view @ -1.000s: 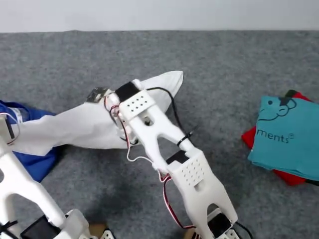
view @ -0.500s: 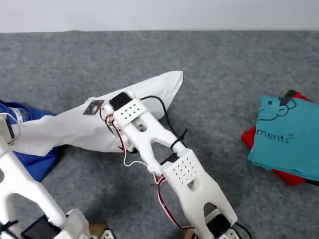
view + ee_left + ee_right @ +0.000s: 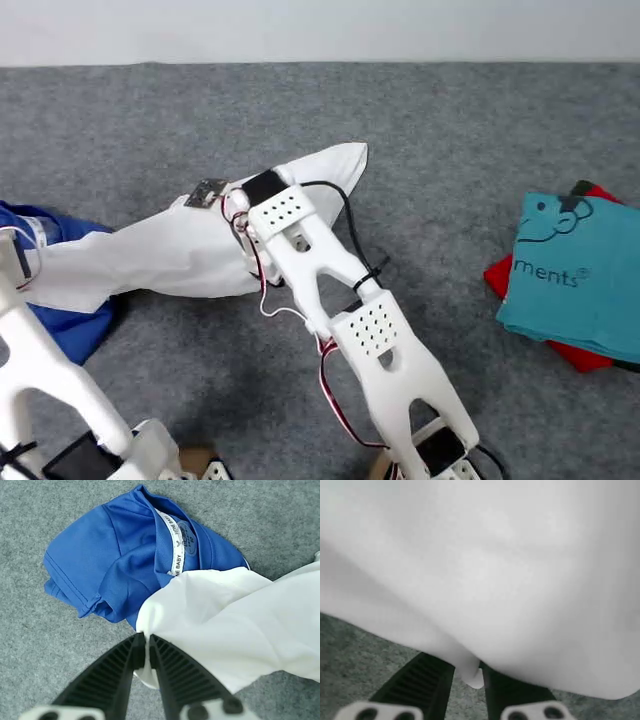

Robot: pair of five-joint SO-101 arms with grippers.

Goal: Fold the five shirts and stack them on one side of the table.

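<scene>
- Far left of high view: blue shirt crumpled on grey table, its edge under white shirt.
- Left gripper at left edge, clenched on white shirt's hem, near blue shirt.
- White shirt stretched in long band from left edge to frame centre, tip pointing upper right.
- Right gripper at frame centre, under its wrist, clamped on fold of white shirt.
- Right side: folded teal shirt stacked on red shirt, well apart from white shirt.
</scene>
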